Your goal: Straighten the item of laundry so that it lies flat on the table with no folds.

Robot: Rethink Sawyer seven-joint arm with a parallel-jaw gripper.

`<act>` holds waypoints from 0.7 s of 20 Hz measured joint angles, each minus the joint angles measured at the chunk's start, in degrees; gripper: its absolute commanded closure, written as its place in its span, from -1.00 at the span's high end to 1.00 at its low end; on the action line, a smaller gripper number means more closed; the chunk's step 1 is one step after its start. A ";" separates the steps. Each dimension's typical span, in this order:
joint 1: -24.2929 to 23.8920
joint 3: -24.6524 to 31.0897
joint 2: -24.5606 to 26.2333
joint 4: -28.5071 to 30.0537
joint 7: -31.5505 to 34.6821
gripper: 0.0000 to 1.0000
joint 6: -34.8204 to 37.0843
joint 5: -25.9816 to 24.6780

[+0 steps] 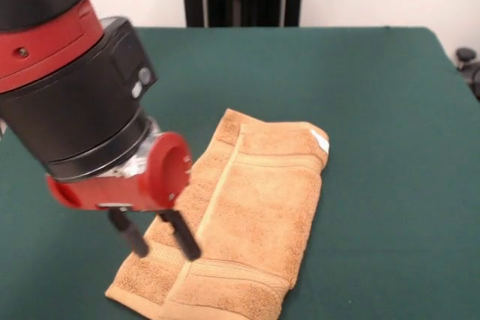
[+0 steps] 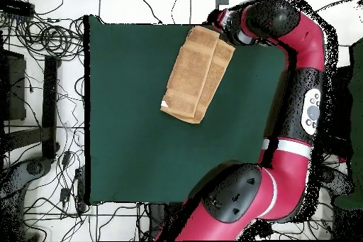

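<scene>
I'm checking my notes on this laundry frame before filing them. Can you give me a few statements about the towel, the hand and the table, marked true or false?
1. The towel lies folded, with one layer over another. True.
2. The hand has its fingers open above the towel's near end. True.
3. The towel hangs lifted off the table. False: it rests on the felt.
4. A white tag shows at the towel's far corner. True.
5. The table is covered in red cloth. False: it is dark green.
</scene>
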 measured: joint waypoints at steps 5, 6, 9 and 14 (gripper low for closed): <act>0.01 -0.36 0.14 -2.35 -2.48 1.00 0.01 -6.12; -0.02 0.16 0.45 -3.77 -3.38 1.00 0.04 -8.00; -0.10 2.09 1.49 -6.37 -4.82 1.00 0.24 -10.52; -0.38 7.88 3.56 -9.69 -5.74 1.00 1.60 -13.54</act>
